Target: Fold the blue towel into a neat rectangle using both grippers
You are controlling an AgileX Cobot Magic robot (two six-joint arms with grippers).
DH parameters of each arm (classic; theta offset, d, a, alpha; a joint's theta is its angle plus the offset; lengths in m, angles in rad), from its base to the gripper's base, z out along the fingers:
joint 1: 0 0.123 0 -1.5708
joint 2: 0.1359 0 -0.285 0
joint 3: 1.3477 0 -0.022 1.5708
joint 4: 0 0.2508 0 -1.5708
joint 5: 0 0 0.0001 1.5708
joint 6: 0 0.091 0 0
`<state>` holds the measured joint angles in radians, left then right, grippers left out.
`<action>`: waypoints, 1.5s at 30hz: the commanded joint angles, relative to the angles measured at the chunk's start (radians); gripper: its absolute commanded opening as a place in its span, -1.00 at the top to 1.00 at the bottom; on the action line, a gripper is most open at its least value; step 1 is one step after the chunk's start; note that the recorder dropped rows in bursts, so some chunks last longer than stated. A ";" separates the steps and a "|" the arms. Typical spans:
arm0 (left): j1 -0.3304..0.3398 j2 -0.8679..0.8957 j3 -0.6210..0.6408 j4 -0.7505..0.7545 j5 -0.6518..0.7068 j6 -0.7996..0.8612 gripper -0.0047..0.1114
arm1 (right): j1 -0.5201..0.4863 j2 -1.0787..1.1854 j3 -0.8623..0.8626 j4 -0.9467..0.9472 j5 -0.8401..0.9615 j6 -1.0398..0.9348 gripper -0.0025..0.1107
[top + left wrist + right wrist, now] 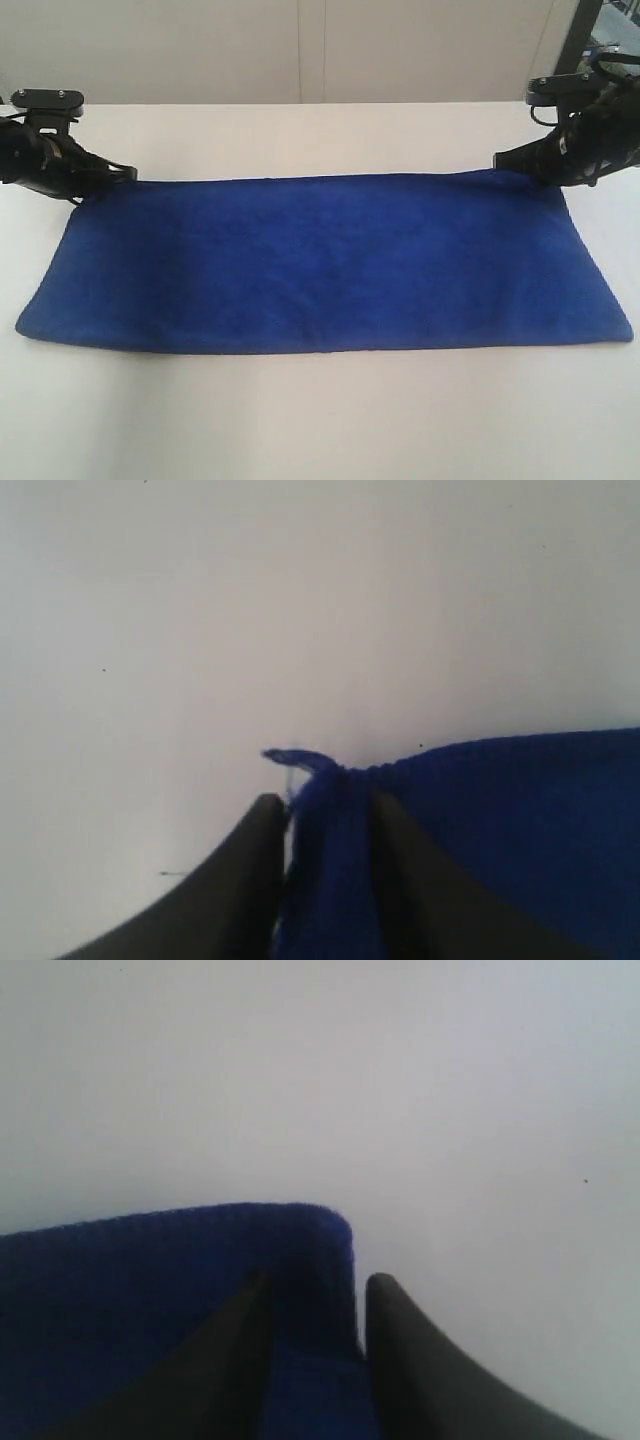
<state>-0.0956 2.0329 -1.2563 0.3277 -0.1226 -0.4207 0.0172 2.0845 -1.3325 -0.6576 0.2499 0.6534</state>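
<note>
Towel [320, 265] is lying flat on the white worktop [320, 430], stretching lengthwise across the middle, long edges running side to side. It is sitting nearer the back edge than the front. Colour is showing deep royal blue, plain, with a soft nap. The near corners are looking rounded and the short ends are slanting outward toward the front. A faint darker line is running just inside the near long edge.

Left gripper [125, 172] is resting low at the towel's far left corner, the arm coming in from the left edge of the worktop. In the left wrist view its two black fingers [245, 880] are standing apart with the bunched corner of cloth sitting between them. A pale sliver is showing between one finger and the cloth, so the jaws are reading as parted, not clamped. A small loose thread [290, 755] is curling off the corner tip.

Right gripper [505, 160] is sitting at the far right corner. In the right wrist view its fingers [400, 1360] are also standing apart, straddling the corner; the cloth is lying flat there, with a clear gap beside one finger.
</note>
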 commanded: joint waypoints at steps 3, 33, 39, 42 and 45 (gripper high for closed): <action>0.009 -0.006 -0.002 0.003 0.040 0.029 -0.22 | -0.008 -0.015 -0.065 -0.023 0.150 0.078 0.11; -0.092 -0.109 0.000 -0.223 0.431 0.209 0.92 | -0.024 0.108 -0.261 0.482 0.186 -0.507 0.96; -0.092 -0.043 0.000 -0.231 0.399 0.209 0.92 | -0.030 0.163 -0.265 0.482 0.095 -0.490 0.96; -0.092 -0.026 0.000 -0.231 0.403 0.209 0.92 | -0.032 0.180 -0.265 0.482 0.073 -0.490 0.96; -0.092 -0.014 0.000 -0.231 0.405 0.209 0.92 | -0.039 0.192 -0.265 0.482 0.058 -0.490 0.96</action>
<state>-0.1855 1.9960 -1.2606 0.1003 0.2617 -0.2162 -0.0059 2.2681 -1.5918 -0.1739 0.3312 0.1567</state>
